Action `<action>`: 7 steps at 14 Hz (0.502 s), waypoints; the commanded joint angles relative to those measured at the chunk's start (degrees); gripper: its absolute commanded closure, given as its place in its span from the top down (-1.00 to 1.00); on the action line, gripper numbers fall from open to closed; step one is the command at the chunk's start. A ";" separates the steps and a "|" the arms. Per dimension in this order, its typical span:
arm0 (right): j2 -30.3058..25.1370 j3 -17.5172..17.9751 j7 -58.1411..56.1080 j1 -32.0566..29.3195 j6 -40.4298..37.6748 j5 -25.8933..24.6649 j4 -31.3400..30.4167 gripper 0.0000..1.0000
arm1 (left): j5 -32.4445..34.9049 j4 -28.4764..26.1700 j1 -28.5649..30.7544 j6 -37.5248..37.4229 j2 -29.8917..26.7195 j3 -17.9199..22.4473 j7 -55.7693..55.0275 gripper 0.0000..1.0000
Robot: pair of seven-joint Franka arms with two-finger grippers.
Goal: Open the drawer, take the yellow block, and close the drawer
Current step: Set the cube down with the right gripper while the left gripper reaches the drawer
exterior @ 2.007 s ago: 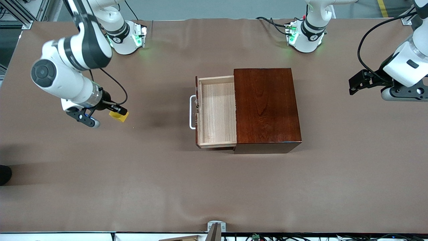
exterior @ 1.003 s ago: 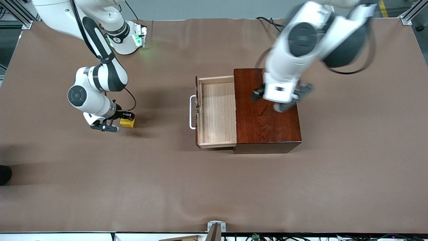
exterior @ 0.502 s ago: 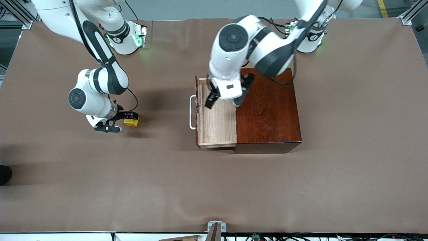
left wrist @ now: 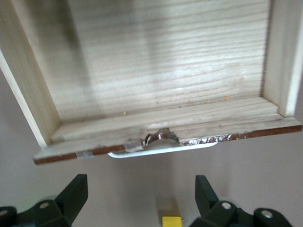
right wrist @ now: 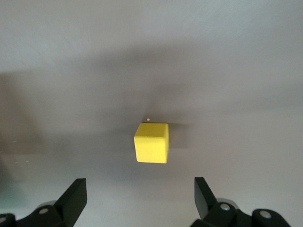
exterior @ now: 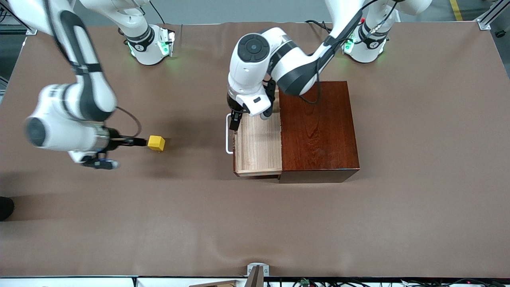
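Note:
The yellow block (exterior: 156,143) (right wrist: 151,143) rests on the brown table, toward the right arm's end, apart from the cabinet. My right gripper (exterior: 115,151) (right wrist: 140,201) is open beside it, its fingers clear of the block and nothing between them. The drawer (exterior: 259,139) (left wrist: 156,61) stands pulled out of the dark wooden cabinet (exterior: 318,127), and its pale tray is empty. My left gripper (exterior: 250,118) (left wrist: 140,198) hangs open over the drawer's front edge, by the white handle (exterior: 228,133) (left wrist: 161,149), holding nothing.
The left arm reaches over the cabinet's top from its base (exterior: 364,40). The right arm's base (exterior: 149,42) stands at the same table edge. A small metal bracket (exterior: 257,271) sits at the table edge nearest the front camera.
The right gripper set the yellow block on the table, opened and drew back from it. The left arm swung in from its end of the table, over the cabinet, to the drawer's handle.

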 commanded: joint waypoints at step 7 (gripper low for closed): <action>-6.89 0.60 -5.11 -7.26 -10.87 -13.30 15.12 1.00 | -0.42 2.68 -2.74 12.57 7.70 1.33 -6.12 1.00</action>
